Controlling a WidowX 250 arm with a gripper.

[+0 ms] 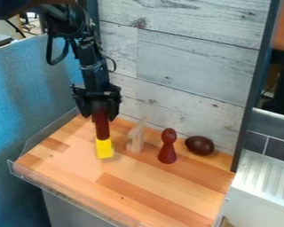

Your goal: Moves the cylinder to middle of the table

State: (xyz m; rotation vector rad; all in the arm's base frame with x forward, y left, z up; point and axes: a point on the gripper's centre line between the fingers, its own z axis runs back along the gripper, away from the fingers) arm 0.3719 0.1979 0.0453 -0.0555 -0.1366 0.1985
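The gripper [100, 111] is at the upper left of the wooden table [150, 190], pointing down with its fingers on both sides of a dark red cylinder. It is open around the upper part of this cylinder [101, 127], which is upright below it. A yellow block [104, 148] appears directly under the cylinder's lower end; whether the two touch, I cannot tell. The cylinder's top is partly hidden between the fingers.
Right of the yellow block stand a pale wooden figure [136, 136], a dark red pawn-shaped piece [167, 146] and a dark brown egg-shaped object [199, 145]. A plank-patterned wall [186, 66] rises behind them. A clear rim [67, 193] lines the table's front left edge.
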